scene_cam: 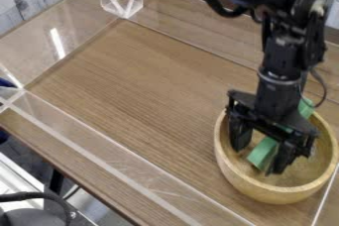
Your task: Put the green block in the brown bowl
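Release step: the green block lies inside the brown bowl, between the fingers of the pincer.

The placing looks done, so the next move seems to call only for a straight lift clear of the rim without nudging the block. The pincer's 2 fingers stand wide apart, pointing down into the bowl, gripping nothing; whether a fingertip touches the block cannot be told.

arm: reaching down from upper right | hand: pointing steeply down | fingers: spread wide
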You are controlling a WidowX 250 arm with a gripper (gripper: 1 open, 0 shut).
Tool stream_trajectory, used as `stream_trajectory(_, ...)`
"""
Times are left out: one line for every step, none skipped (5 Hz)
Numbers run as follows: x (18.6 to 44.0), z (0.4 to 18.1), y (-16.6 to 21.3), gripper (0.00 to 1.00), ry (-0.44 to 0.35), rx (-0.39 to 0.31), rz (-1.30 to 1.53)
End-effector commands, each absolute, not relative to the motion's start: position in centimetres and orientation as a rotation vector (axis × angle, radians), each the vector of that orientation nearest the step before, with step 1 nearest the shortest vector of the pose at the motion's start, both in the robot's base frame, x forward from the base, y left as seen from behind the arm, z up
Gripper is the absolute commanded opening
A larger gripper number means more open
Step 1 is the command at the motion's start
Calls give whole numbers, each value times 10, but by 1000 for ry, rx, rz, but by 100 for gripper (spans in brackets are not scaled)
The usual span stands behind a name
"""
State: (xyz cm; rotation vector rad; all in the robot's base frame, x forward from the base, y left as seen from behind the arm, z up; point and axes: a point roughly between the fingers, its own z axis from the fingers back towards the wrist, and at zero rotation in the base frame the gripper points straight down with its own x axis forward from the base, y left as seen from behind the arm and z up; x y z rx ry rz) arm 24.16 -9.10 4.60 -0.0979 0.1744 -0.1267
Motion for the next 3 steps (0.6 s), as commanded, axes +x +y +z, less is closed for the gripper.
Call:
stream_trajectory(251, 86, -88, 100, 58, -108, -119)
stream_trajectory(252, 110, -85, 100, 8, -112, -110)
stream_trajectory(254, 136, -83, 100, -36, -110, -110)
